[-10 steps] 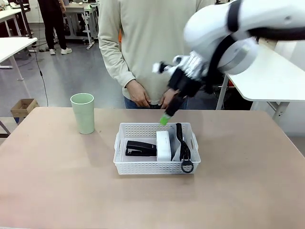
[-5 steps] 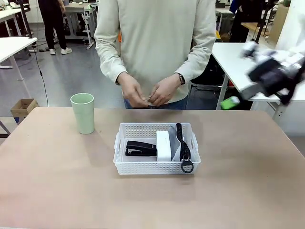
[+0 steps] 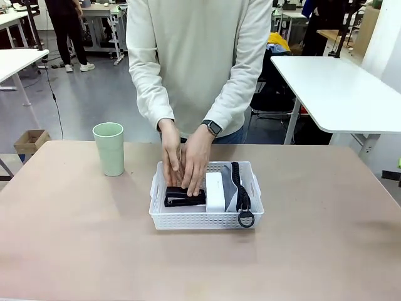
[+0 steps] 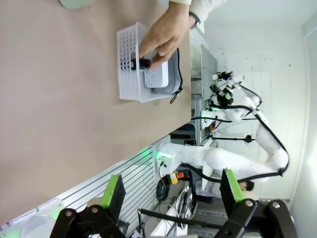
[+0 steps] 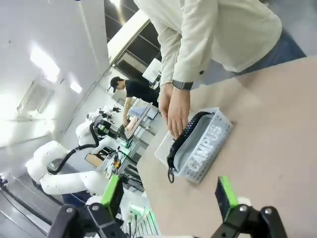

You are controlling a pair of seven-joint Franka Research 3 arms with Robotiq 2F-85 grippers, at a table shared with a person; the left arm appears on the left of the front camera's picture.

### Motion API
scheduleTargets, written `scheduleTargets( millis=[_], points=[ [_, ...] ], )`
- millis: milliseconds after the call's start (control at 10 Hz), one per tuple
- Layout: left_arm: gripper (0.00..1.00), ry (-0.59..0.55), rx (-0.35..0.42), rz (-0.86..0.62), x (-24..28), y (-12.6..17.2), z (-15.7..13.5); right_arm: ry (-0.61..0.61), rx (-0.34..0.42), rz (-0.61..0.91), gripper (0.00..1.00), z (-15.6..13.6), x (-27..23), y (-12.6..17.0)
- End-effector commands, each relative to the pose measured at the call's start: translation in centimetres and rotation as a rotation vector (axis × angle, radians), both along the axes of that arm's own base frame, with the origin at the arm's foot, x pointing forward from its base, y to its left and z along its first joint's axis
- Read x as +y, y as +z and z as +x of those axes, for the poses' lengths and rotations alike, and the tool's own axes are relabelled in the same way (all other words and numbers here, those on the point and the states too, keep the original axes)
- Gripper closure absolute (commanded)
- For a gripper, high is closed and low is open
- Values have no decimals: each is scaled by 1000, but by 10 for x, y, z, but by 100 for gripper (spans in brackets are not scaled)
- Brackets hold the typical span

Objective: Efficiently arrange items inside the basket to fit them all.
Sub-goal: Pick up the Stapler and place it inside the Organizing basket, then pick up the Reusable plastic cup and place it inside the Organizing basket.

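A person's hands (image 3: 185, 164) rest on a black stapler (image 3: 178, 200) in the white basket (image 3: 200, 221) at frame centre, pale green tumbler (image 3: 109, 148) at left outside it; left jaws and right jaws spread, empty.

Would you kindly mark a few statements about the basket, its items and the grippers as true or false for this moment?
1. The pale green tumbler lies inside the basket. False: it stands upright on the table, outside the basket, toward the robot's left.
2. The person's hands are on the black stapler inside the basket. True.
3. The white box sits between the stapler and the grey pouch. True.
4. The left gripper is shut on the pouch. False: it is open and empty, away from the basket.
5. The right gripper is open. True.
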State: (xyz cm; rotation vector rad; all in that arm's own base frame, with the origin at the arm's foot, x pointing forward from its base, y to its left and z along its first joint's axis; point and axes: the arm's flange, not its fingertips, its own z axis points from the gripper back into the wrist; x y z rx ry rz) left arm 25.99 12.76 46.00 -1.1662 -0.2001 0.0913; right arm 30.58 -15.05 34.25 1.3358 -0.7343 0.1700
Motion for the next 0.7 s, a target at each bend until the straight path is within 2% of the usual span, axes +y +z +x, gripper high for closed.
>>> scheduleTargets(
  millis=[0,600],
  points=[
    [0,-2,-9,-17,-1,1,-2,145,-64,-117,0,13,46,43],
    [0,-2,-9,-17,-1,1,-2,145,-64,-117,0,13,46,43]
  ],
)
